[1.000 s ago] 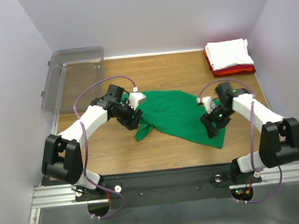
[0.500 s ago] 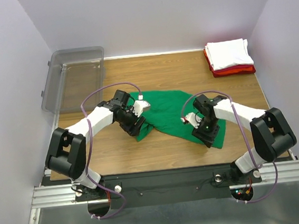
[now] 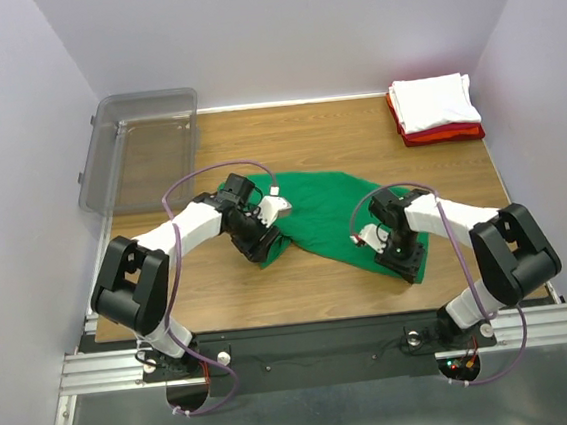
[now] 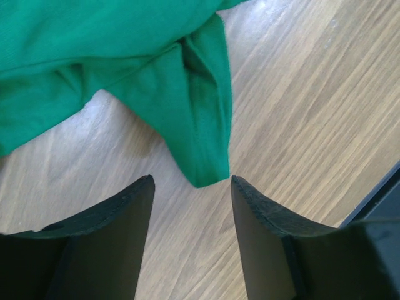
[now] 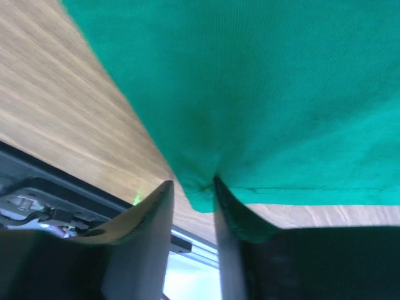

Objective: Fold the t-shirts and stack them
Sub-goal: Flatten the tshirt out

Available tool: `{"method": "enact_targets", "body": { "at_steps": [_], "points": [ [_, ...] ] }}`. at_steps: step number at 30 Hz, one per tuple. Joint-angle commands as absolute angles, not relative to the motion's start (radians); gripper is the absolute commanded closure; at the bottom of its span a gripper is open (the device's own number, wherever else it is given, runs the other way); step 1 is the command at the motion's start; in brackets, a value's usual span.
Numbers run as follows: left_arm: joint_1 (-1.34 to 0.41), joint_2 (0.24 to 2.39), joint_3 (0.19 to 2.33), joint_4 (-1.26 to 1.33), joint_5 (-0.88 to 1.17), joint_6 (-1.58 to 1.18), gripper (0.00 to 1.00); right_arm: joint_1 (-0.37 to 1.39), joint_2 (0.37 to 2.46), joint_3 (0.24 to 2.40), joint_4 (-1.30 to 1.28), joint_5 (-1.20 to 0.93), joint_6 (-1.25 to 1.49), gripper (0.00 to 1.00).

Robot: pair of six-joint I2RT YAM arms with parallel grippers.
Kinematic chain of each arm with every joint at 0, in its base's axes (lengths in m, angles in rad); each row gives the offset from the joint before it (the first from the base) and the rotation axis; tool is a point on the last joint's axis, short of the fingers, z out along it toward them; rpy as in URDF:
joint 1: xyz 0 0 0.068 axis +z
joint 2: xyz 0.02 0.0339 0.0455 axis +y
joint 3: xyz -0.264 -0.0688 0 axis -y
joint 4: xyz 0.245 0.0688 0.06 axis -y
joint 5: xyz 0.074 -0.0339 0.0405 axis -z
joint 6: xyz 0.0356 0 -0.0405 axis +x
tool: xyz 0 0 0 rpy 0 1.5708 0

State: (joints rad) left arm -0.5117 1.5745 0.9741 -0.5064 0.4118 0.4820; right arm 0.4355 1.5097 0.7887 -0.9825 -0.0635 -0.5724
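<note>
The green t-shirt [image 3: 324,214] lies crumpled flat on the middle of the wooden table. My left gripper [image 3: 257,247] is low at its near left sleeve. In the left wrist view the jaws [image 4: 192,182] stand open, and the sleeve tip [image 4: 200,125] lies just ahead of the fingertips. My right gripper [image 3: 406,261] is at the shirt's near right corner. In the right wrist view the narrow jaws [image 5: 192,184] pinch the puckered hem corner [image 5: 199,190]. The folded white t-shirt [image 3: 436,102] lies on the folded red t-shirt [image 3: 444,135] at the far right corner.
A clear grey plastic bin [image 3: 141,146] sits at the far left, partly off the table. The table's near edge and the black base rail [image 3: 305,336] are close behind both grippers. Purple walls enclose the sides and back.
Both grippers have moved nearer the front edge of the shirt. The left went along the sleeve to its tip; the right went to the near right corner and closed on it.
</note>
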Motion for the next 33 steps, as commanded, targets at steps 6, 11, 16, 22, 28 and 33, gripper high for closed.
{"method": "enact_targets", "body": {
  "at_steps": [6,11,16,22,28,33],
  "points": [
    [-0.534,1.644,0.977,-0.499,0.388,0.479,0.5,0.451,1.532,0.79,-0.916,-0.006,-0.563,1.0],
    [-0.457,1.592,1.05,-0.606,0.397,0.558,1.0,0.405,1.418,0.851,-0.925,0.028,-0.529,0.99],
    [-0.399,1.456,1.138,-0.782,0.299,0.739,1.0,0.205,1.355,1.02,-1.009,0.014,-0.604,0.99],
    [-0.312,1.379,1.132,-0.851,0.204,0.857,1.0,0.069,1.319,1.15,-1.051,0.018,-0.685,1.0],
    [-0.18,1.309,1.141,-0.856,0.149,0.933,1.0,-0.142,1.33,1.233,-1.054,0.005,-0.782,0.99],
    [-0.155,1.235,1.121,-0.902,0.185,1.033,1.0,-0.231,1.393,1.333,-1.058,-0.058,-0.79,0.99]
  ]
}}
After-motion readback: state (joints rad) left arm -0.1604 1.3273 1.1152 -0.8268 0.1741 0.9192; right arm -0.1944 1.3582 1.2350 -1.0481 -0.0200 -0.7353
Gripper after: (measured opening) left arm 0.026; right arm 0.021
